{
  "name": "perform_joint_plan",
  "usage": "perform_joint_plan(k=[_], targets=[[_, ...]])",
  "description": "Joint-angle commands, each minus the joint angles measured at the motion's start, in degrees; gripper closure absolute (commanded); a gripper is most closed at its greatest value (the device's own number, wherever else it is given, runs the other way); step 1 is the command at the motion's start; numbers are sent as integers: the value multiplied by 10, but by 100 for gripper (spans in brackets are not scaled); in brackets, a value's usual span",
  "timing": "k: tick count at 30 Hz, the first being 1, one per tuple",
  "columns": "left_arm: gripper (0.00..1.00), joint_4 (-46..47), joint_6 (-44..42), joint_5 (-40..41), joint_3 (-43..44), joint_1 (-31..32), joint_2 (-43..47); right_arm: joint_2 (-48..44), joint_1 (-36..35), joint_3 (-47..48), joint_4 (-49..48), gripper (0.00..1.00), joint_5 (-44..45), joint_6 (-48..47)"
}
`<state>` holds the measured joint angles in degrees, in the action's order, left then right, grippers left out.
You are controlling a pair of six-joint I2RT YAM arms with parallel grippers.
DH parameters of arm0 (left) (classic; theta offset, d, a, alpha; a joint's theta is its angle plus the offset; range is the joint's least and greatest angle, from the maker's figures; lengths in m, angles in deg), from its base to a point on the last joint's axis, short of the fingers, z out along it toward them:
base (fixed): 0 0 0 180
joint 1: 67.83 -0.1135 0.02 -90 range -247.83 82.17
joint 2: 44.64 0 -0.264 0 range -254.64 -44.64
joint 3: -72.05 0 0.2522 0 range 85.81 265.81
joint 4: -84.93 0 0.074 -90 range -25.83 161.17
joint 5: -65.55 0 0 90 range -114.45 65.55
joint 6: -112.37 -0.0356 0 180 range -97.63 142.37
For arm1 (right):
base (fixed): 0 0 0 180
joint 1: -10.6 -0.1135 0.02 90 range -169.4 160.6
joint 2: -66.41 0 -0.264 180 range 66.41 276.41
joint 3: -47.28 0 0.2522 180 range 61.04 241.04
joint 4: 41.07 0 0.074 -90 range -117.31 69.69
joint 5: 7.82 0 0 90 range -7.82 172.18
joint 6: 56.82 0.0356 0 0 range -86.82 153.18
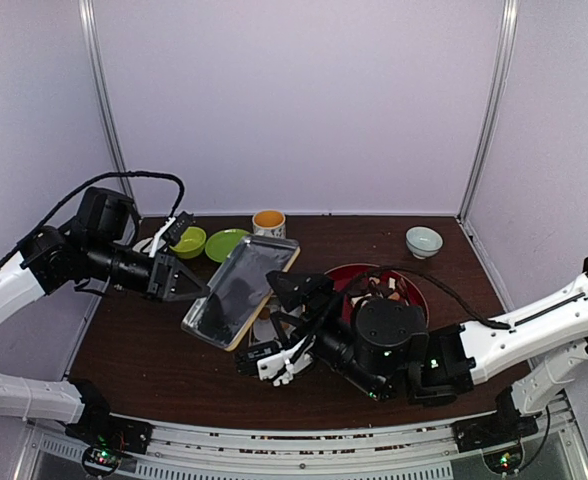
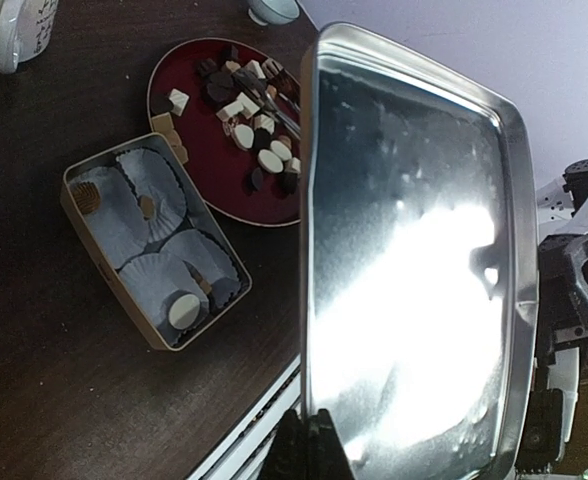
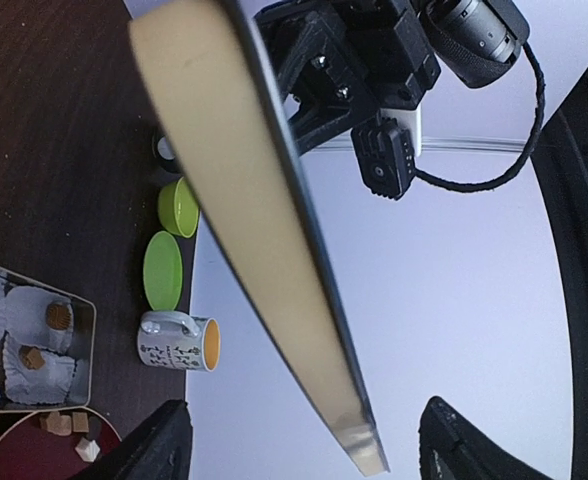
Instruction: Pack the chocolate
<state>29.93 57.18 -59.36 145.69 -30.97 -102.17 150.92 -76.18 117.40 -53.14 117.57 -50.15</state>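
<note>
Evidently a handover: left claw [image 2: 305, 440] pinched the lid [image 2: 414, 270] at 9 o'clock, tilted above the worktop [image 2: 34, 380]; right claw [image 3: 304, 425], spread, straddled its rim without gripping.

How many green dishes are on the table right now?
2. A green bowl sits at the back left; a flatter green plate lies between it and the mug. The raised metal lid may hide more.
</note>
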Motion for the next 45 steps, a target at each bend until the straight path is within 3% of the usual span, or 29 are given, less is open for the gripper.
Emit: perform_joint_plan(k=[1,4,9,16,22,25,28,33,35,39,45], targets=[[100,11,-10,-24,-6,3,8,25,-3,30,-30,26,24,-29],[100,0,-15,-21,-6,3,5,36,-3,38,-32,33,23,-29],[100,-9,-24,-19,-6,4,-2,57,-3,51,-17,56,28,-33],[100,-10,-22,-6,-5,3,-5,58,-3,49,22,63,34,-24],[97,-4,-21,-12,-1,4,-12,59,-4,46,36,80,40,-15],[87,11,-15,-18,-3,3,-11,63,-4,45,36,87,43,-10],[70,35,-5,-19,-4,3,-6,68,-4,42,37,90,46,-6],[29,80,16,-12,2,2,17,69,-4,34,39,95,51,7],[19,100,20,2,8,-2,36,65,-4,33,45,95,51,16],[7,133,14,33,23,-13,91,54,-4,32,69,98,50,50],[7,133,-131,106,25,-13,178,-6,-2,49,196,100,-35,199]])
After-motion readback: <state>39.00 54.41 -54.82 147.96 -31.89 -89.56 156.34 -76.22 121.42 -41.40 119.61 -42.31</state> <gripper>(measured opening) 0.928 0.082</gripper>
